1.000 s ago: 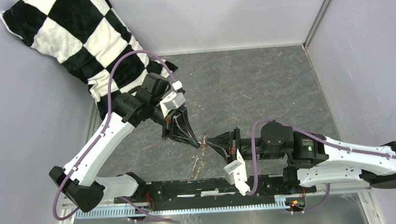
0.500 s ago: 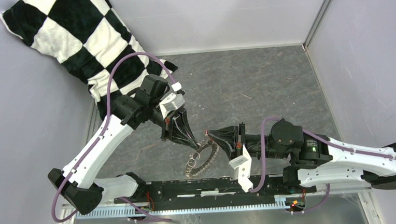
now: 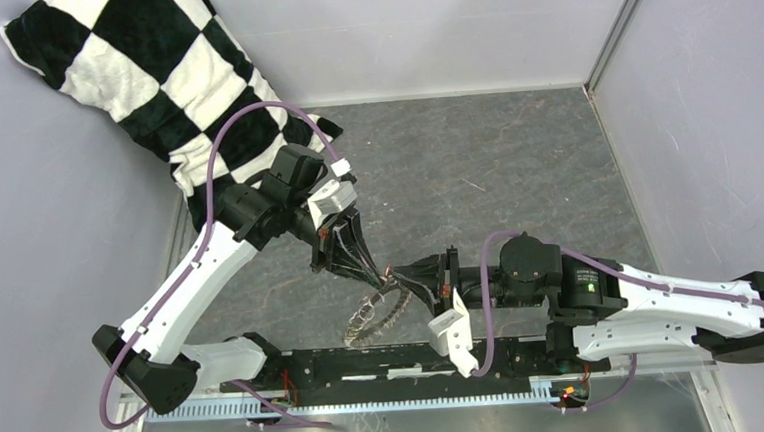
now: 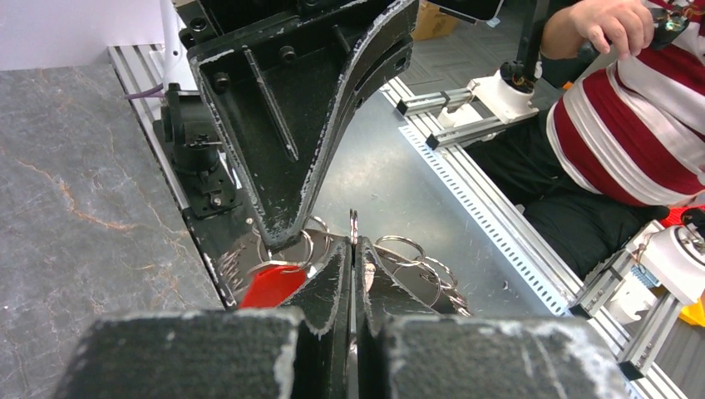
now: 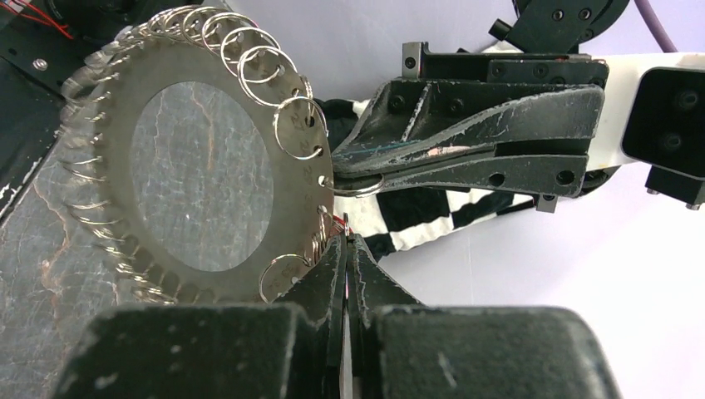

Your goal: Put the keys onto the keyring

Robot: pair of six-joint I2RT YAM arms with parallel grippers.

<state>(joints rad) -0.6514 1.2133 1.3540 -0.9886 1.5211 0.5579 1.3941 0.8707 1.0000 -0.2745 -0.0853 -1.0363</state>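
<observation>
Compared with half a second back, the keyring (image 5: pixel 301 208) hangs more edge-on, and our right gripper (image 3: pixel 400 274) sits rolled back and closer to its rim. Our left gripper (image 5: pixel 342 181) is clenched on one of the small split rings at the keyring's edge and carries the whole disc clear of the table (image 3: pixel 495 159). Our right gripper is clamped tight too. It seems to pinch the keys (image 4: pixel 270 287) by the red head, hard against the keyring's rim, though the tips hide the exact hold.

We judge the main danger to be crowding, since both claws meet at almost one spot on the keyring. A small sideways push from the right could twist the split ring out of the left's pinch and drop the disc. The key's thin metal end could also skate off the coil instead of slipping under it.

Our left arm reaches to the keyring from beyond it, fingers nearly level. Our right arm lies low and nearly level, coming at the keyring from the side.
</observation>
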